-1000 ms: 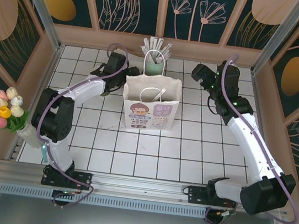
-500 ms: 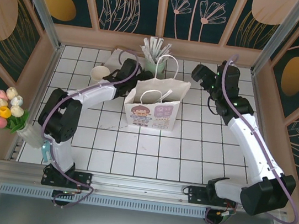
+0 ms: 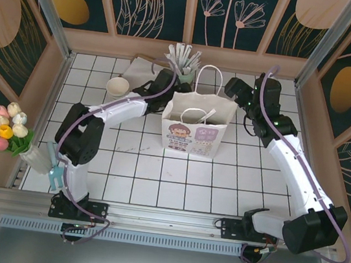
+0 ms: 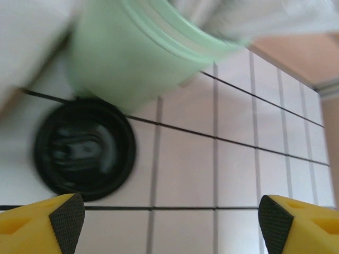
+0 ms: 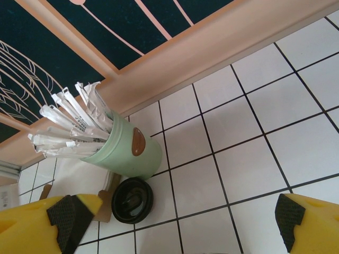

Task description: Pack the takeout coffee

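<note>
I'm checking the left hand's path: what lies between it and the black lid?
Just bare white tile, as the left wrist view shows. Nothing stands between the left hand and the black lid; the mint green holder stands behind the lid.

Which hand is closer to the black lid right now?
Left. The left hand hangs close above the black lid beside the mint holder; the right hand is farther off across the tiles.

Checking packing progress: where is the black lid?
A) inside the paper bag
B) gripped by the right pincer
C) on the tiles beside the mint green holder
C: the black lid lies flat on the tiles at the foot of the mint green holder.
</note>
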### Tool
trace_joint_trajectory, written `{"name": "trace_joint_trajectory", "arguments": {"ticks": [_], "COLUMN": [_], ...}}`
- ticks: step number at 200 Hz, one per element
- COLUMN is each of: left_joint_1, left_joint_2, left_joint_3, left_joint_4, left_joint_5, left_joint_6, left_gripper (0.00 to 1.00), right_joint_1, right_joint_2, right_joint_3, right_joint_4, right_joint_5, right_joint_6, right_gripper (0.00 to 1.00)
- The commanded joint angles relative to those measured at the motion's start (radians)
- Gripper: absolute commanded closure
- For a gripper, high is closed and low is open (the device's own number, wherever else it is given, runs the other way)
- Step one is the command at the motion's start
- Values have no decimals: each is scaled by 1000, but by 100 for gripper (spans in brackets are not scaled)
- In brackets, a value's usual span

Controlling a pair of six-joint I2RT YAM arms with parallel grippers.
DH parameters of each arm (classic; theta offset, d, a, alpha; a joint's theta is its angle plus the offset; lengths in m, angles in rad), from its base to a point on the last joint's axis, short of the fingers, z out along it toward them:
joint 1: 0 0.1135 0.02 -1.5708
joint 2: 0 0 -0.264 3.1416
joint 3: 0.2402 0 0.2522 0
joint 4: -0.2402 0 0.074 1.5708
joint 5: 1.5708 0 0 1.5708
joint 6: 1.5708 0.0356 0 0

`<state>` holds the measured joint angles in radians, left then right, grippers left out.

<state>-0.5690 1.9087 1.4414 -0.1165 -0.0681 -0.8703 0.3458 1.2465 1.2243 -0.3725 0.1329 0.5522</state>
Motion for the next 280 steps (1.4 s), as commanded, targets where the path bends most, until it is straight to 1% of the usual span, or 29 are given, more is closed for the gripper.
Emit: {"name": "trace_joint_trajectory", "arguments": {"ticks": [1, 17, 39, 55, 67, 85, 117, 135, 147, 163, 185, 208, 254, 280], "left_joint_1": [87, 121, 126, 127, 131, 139, 143, 143, 143, 143, 152, 162, 196, 208], "left_joint_2": [-85, -59, 27, 92, 147, 232, 395, 453, 475, 498, 516, 499, 451, 434], "left_joint_3": [-53, -9, 127, 226, 299, 412, 641, 716, 735, 745, 741, 706, 620, 578], "left_joint_4": [-58, -128, -250, -307, -352, -415, -560, -601, -603, -602, -590, -563, -489, -461], "left_joint_5": [-103, -99, -135, -155, -179, -186, -160, -122, -98, -95, -75, -69, 16, 44], "left_joint_6": [116, 233, 383, 454, 488, 528, 600, 624, 631, 633, 644, 656, 718, 755], "left_gripper": [13, 15, 16, 17, 18, 19, 22, 23, 23, 23, 29, 31, 41, 41], "right_joint_1": [-2, -2, -2, -2, -2, -3, -3, -2, -2, -2, -2, -1, -1, -1], "right_joint_2": [-7, -10, -19, -24, -30, -37, -45, -51, -52, -55, -57, -62, -67, -72], "right_joint_3": [2, -4, -8, -12, -14, -19, -18, -22, -24, -24, -20, -20, -23, -25], "right_joint_4": [-13, -15, -18, -19, -22, -27, -40, -42, -44, -49, -56, -63, -69, -73], "right_joint_5": [0, 4, 7, 11, 14, 22, 30, 35, 37, 41, 43, 50, 54, 59], "right_joint_6": [-12, -14, -15, -17, -18, -20, -23, -21, -21, -22, -23, -23, -18, -15], "right_gripper": [1, 1, 1, 1, 1, 1, 1, 1, 1, 1, 1, 1, 1, 1]}}
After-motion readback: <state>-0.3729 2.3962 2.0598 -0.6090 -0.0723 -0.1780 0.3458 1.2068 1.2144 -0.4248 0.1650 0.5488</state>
